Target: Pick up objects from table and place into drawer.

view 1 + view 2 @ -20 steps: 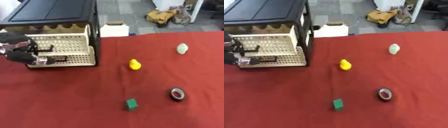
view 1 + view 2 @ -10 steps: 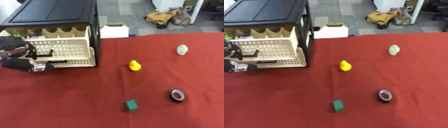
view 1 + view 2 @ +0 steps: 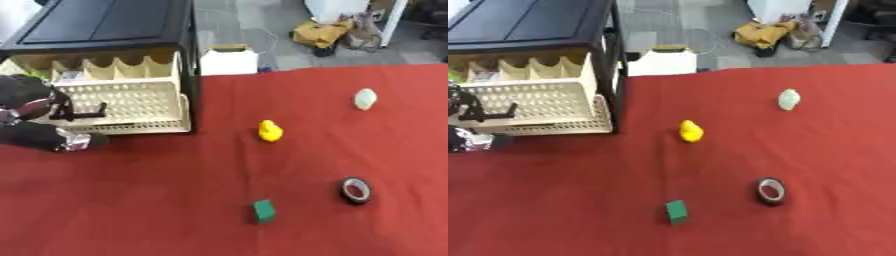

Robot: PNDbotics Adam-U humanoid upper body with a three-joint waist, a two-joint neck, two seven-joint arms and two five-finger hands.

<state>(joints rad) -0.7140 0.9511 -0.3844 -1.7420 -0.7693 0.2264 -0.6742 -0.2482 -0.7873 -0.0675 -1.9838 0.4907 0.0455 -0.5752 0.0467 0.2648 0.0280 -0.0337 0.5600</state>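
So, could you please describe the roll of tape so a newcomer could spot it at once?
On the red tablecloth, look far from the black drawer cabinet, toward the near right. The roll of tape is a dark ring with a reddish centre, right of the green block; nothing else there is ring-shaped.

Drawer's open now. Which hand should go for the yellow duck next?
Left, probably. The left hand is the only one in view, at the cream drawer, and the yellow duck is the nearest object to it on the red table. The right hand shows nowhere.
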